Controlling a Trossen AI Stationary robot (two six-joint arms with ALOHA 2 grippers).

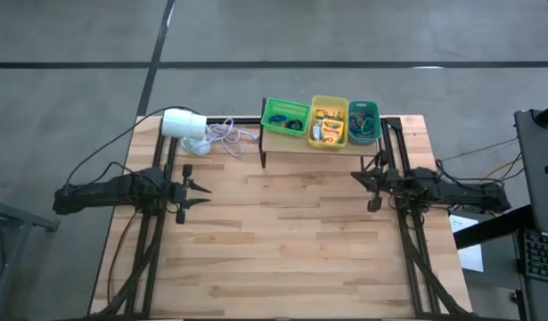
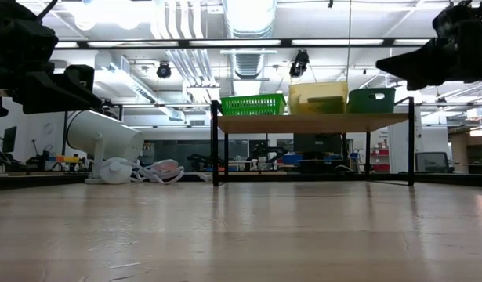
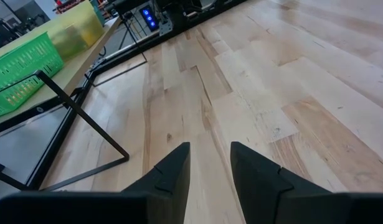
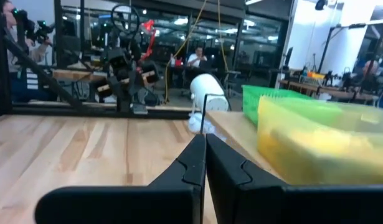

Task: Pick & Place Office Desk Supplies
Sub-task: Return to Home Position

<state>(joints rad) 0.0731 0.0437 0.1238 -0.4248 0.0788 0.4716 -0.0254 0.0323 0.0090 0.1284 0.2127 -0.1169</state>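
On the shelf point(image 2: 311, 123) stand a green bin point(image 2: 252, 104), a yellow bin point(image 2: 319, 97) and a teal bin point(image 2: 371, 100). The left gripper point(image 3: 210, 152) has its fingers spread. The right gripper point(image 4: 202, 142) has its fingers pressed together.

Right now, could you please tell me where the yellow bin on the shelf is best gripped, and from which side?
Probably the near rim of the yellow bin, pinched from above on the table side: the green bin and teal bin crowd its side walls, and its top is open.
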